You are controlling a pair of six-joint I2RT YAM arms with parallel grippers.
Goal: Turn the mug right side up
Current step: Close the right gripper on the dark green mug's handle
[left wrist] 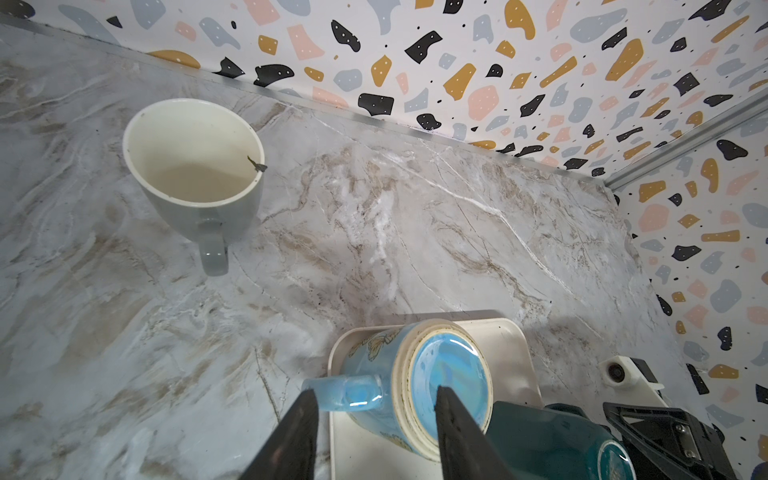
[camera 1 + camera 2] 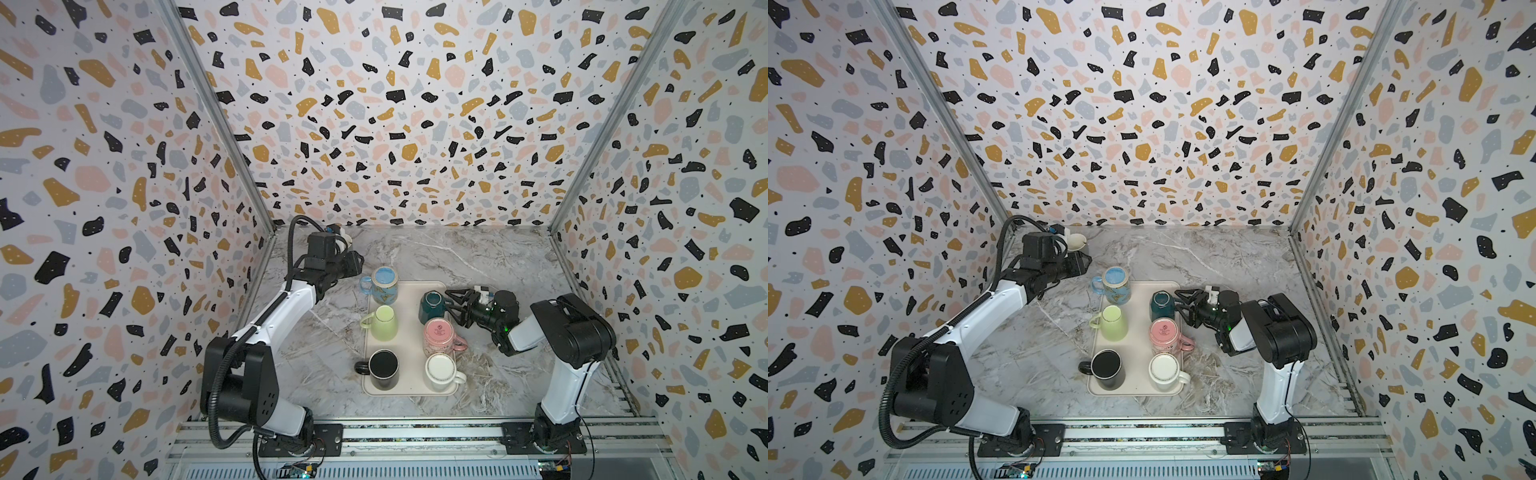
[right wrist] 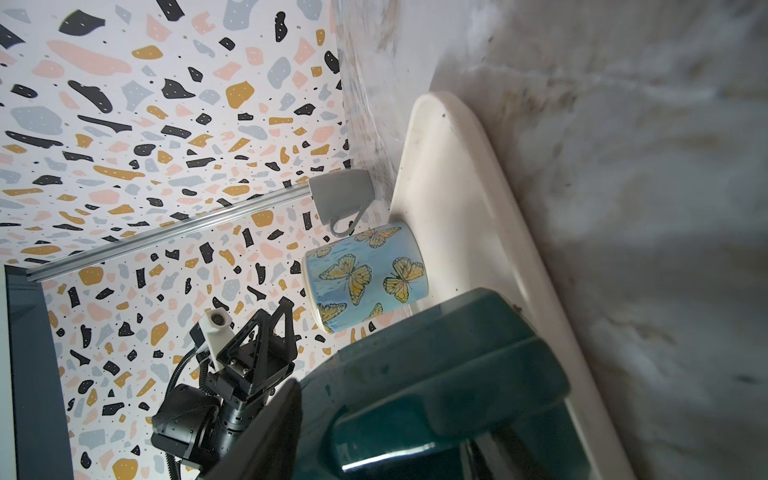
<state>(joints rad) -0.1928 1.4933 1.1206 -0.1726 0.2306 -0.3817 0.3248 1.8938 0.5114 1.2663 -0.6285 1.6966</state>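
Marble tabletop [image 2: 478,257]: straddling teal mug [image 2: 432,305] at one o'clock on tray [image 2: 409,332] with right gripper [image 2: 450,306], grip unconfirmed; clamping, lifting, flipping next.

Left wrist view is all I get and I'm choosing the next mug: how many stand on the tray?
Observer: Six. Outside your view: green mug, pink mug, black mug, white mug.
Operator: Upside down?
Observer: Apparently all; the pink mug's stamped base faces up.
Operator: What's at the teal one?
Observer: The right gripper reaches the teal mug from its handle side.
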